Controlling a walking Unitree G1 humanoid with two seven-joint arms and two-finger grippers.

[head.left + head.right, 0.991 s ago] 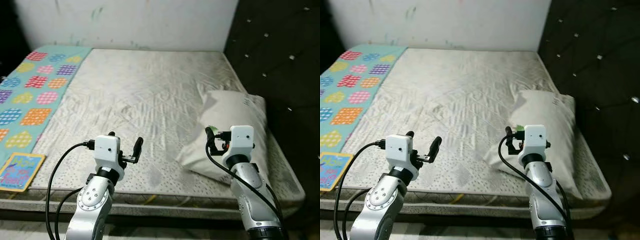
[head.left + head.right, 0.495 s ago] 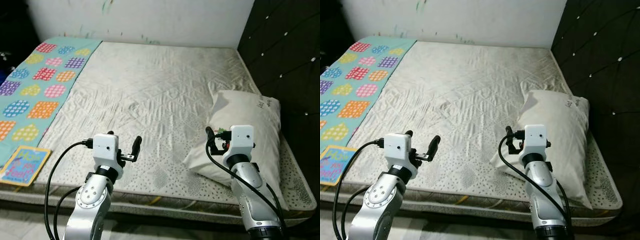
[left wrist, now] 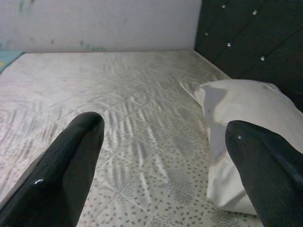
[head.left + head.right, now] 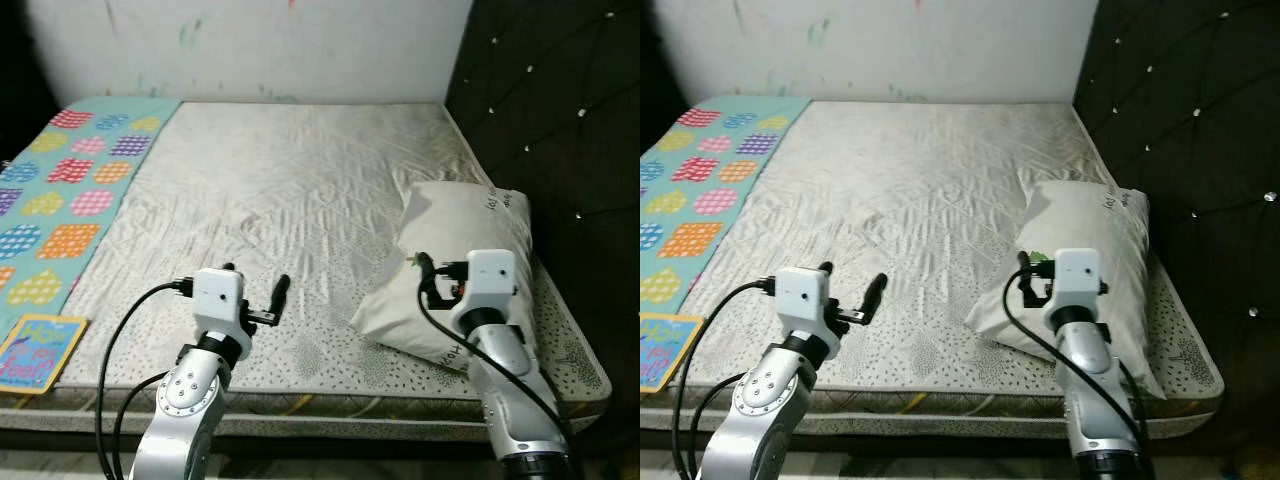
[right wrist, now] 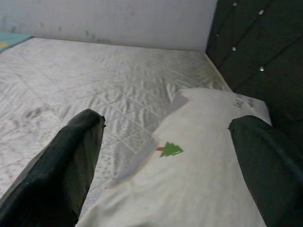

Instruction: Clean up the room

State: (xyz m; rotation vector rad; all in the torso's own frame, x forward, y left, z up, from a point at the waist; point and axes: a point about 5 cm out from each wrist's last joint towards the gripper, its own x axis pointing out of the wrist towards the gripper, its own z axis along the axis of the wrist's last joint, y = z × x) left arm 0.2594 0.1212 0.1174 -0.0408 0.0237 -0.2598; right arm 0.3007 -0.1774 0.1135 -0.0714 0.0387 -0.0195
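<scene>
Bed: the mattress (image 4: 290,210) runs from the near edge back to the pale wall (image 4: 250,45). Against the pictures of a second and half a second ago the whole scene has slid and tilted, so the camera has swung; nothing on the bed has shifted.
Headboard: the dark tufted headboard (image 4: 560,130) stands along the robot's right side of the bed.
Blanket: a teal blanket (image 4: 60,200) with coloured patches covers the left strip, lying flat.
Pillow: the white pillow (image 4: 455,255) lies skewed near the right edge, just beside the headboard, one corner pointing toward the middle of the mattress. My guess is this is the next thing to straighten.
Right gripper: the right gripper (image 5: 165,170) hangs just above the pillow's near end, fingers spread wide, holding nothing.
Left gripper: the left gripper (image 3: 163,161) hovers over bare mattress near the front edge, fingers also wide apart and empty.
Change: both arms hold the same raised pose as before, so no tidying step has begun.
Book: a picture book (image 4: 35,352) lies at the near left corner on the blanket; its cover lettering is too small to read.
Markings: small dark print on the pillow's far corner is illegible; a little green tree tag (image 5: 170,150) shows on its edge.
</scene>
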